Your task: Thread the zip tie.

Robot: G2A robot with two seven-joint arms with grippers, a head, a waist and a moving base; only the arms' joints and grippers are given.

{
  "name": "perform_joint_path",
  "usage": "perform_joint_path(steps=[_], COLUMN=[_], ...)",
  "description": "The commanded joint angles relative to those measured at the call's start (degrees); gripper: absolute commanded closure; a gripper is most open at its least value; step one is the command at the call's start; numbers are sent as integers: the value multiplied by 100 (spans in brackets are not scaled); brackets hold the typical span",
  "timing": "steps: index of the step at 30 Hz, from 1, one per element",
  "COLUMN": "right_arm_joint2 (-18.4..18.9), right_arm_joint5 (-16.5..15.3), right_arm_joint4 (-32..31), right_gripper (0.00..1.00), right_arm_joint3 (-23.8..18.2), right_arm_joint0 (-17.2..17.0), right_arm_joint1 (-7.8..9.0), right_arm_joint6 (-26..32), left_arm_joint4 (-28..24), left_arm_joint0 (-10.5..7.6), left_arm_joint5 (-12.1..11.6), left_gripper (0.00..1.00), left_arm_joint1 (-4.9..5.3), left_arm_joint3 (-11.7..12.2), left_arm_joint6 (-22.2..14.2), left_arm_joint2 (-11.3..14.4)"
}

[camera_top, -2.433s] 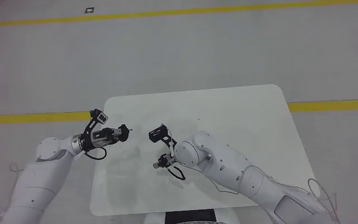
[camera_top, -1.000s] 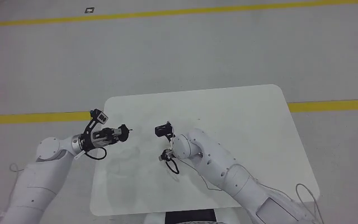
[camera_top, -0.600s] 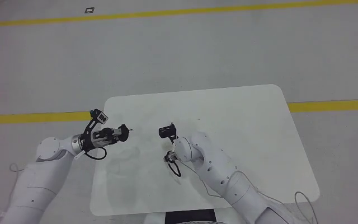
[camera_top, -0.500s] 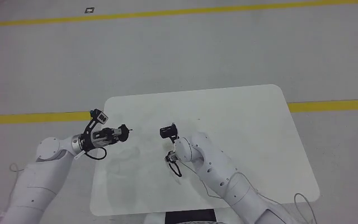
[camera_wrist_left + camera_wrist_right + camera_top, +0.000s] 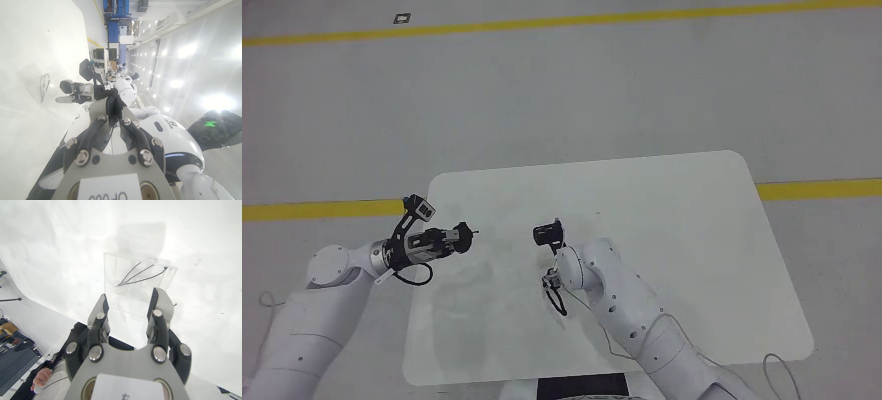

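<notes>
A clear plastic box (image 5: 140, 279) stands on the white table (image 5: 672, 200) with thin black zip ties (image 5: 140, 274) lying inside; the box (image 5: 37, 83) and its zip ties (image 5: 43, 85) also show in the left wrist view. My right gripper (image 5: 130, 298) hovers open just short of the box, nothing between its fingers; it shows again from the side (image 5: 63, 93) and near the table's middle (image 5: 551, 285). My left gripper (image 5: 464, 238) is held above the table's left side, shut (image 5: 114, 106), with a short black zip tie tip (image 5: 474, 234) sticking out.
The table's near edge (image 5: 56, 311) runs well behind the right gripper. The table's right half and far side are bare white surface.
The right arm's wrist has swung to the right and turned its gripper down toward the table. The left arm has kept still.
</notes>
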Motion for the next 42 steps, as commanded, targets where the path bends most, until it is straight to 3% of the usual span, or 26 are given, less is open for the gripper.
perform_joint_path(steps=[1, 25, 42], right_arm_joint2=[20, 361, 394], right_arm_joint5=[0, 0, 0], right_arm_joint4=[-76, -655, -969], right_gripper=[52, 58, 62], right_arm_joint3=[33, 387, 1168], right_arm_joint0=[-14, -17, 249], right_arm_joint1=[-33, -469, -768], right_arm_joint6=[0, 0, 0], left_arm_joint4=[0, 0, 0], left_arm_joint0=[0, 0, 0], left_arm_joint5=[0, 0, 0], left_gripper=[100, 100, 100], left_arm_joint1=[0, 0, 0], left_arm_joint3=[0, 0, 0], left_arm_joint6=[0, 0, 0], left_arm_joint2=[0, 0, 0])
